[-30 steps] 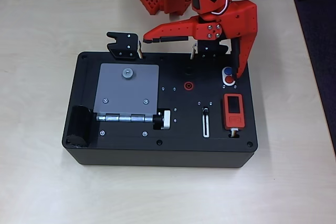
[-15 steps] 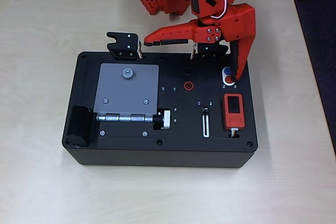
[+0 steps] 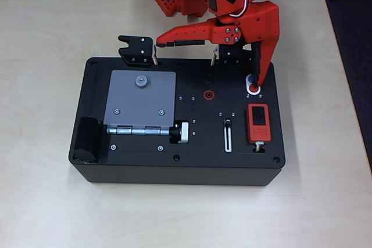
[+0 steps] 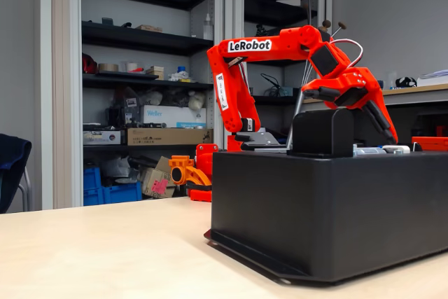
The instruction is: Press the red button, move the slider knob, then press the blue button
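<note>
- Buttons first: the small round flat red button (image 3: 254, 89) sits in a white oval surround near the back right of the black box's top in the overhead view, and the tip of one orange gripper finger (image 3: 260, 62) lies right over it, but most of the red still shows.
- Its twin, the small round blue button (image 3: 250, 79), shares that oval just behind it and is partly hidden by the same finger.
- Whether the fingertip actually touches the red disc I cannot tell from above.
- The orange two-finger gripper (image 3: 206, 65) stands wide open: one finger points down at the buttons, the other long finger reaches far out to the left over the box's back edge.
- The tiny dark slider knob (image 3: 228, 123) sits at the upper end of its narrow white-edged slot, in front of the buttons and well apart from the gripper.
- Just right of the slot lies an orange-red rectangular device with a black screen (image 3: 258, 122).
- A red ring socket with a dark centre (image 3: 208, 94) lies left of the buttons.
- Further left a grey hinged plate (image 3: 142, 100) covers part of the top, with a silver ribbed cylinder (image 3: 183, 132) along its front edge.
- The large black box (image 3: 174, 164) rests on a pale wooden table (image 3: 40, 39).
- In the fixed view the orange arm (image 4: 280, 45) arches over the box (image 4: 329, 208), its gripper (image 4: 364, 106) angled downward behind the box's top edge.
</note>
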Motion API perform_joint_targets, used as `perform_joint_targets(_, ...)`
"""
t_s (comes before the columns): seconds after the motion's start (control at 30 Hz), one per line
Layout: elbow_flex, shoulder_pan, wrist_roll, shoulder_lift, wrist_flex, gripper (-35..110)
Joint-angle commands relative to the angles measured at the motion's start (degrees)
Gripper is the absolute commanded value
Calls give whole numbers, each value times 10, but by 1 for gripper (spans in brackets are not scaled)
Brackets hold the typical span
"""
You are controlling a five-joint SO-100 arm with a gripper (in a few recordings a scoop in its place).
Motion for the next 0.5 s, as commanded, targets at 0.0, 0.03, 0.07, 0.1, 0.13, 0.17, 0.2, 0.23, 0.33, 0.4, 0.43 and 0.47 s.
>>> perform_joint_targets(0.0,11,3,5,27,-6,103)
perform_joint_targets(0.03,14,4,4,27,-10,103)
perform_joint_targets(0.07,18,4,4,27,-12,102)
perform_joint_targets(0.1,20,5,4,27,-16,102)
perform_joint_targets(0.13,22,5,5,28,-18,102)
perform_joint_targets(0.17,24,6,5,28,-20,102)
perform_joint_targets(0.2,25,6,4,27,-23,102)
perform_joint_targets(0.23,26,6,5,27,-25,102)
perform_joint_targets(0.33,30,7,5,25,-32,102)
perform_joint_targets(0.4,32,7,6,24,-34,102)
perform_joint_targets(0.43,32,7,6,23,-36,102)
perform_joint_targets(0.47,33,7,6,23,-39,102)
